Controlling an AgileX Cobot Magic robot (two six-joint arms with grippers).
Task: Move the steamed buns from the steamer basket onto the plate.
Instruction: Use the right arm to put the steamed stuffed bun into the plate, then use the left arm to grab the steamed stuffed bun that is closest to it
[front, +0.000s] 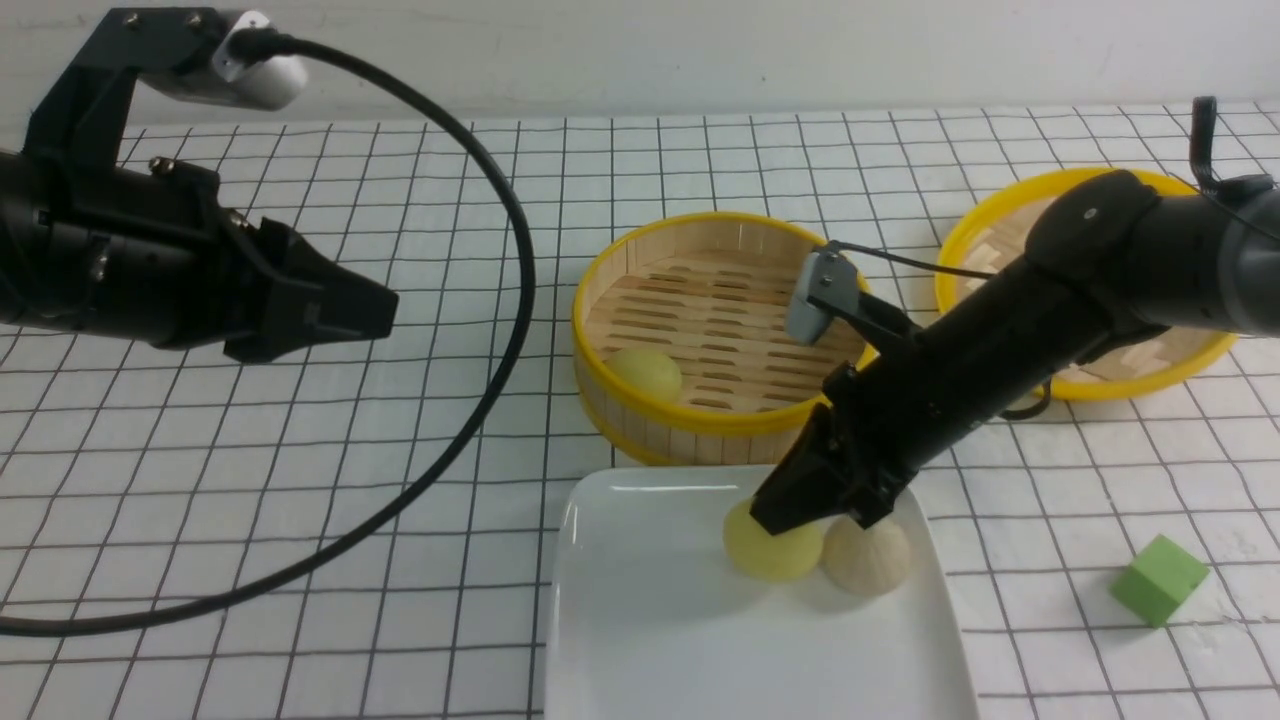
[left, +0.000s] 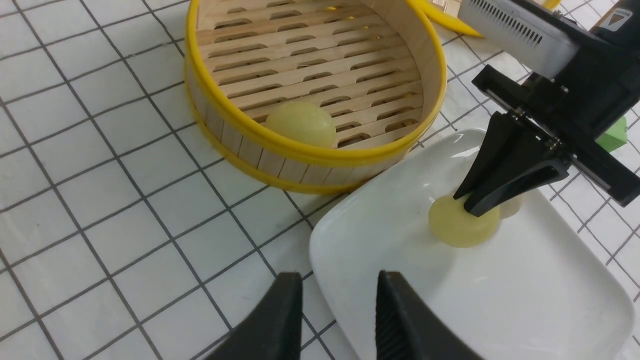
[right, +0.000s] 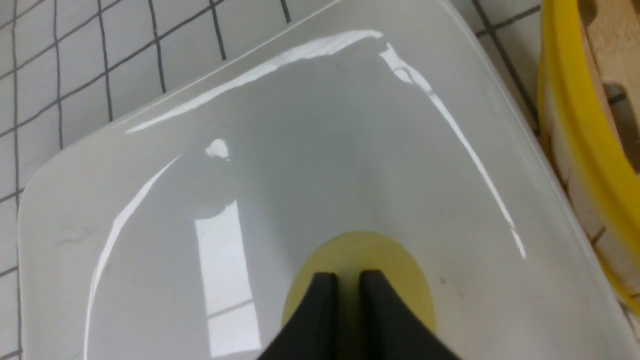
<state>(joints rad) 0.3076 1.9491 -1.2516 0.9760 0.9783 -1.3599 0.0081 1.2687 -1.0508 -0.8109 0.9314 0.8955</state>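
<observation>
As yellow bun (front: 770, 552) sits delivered on plate (front: 640, 630), right pincer (right: 348, 276) narrow-gapped atop it, grip unclear; left pincer (left: 339, 278) open, empty.

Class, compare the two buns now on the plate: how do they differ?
The yellow bun is smooth and pale; the beige bun is whitish with a pleated top. The yellow bun sits under the tips of the right gripper; the beige bun lies beside it. Both are domed and rest on the plate.

- A lab test bench is being shown.
- Its top is being covered by gridded white cloth (front: 250, 480).
- A bare wall (front: 700, 50) is being seen behind.
</observation>
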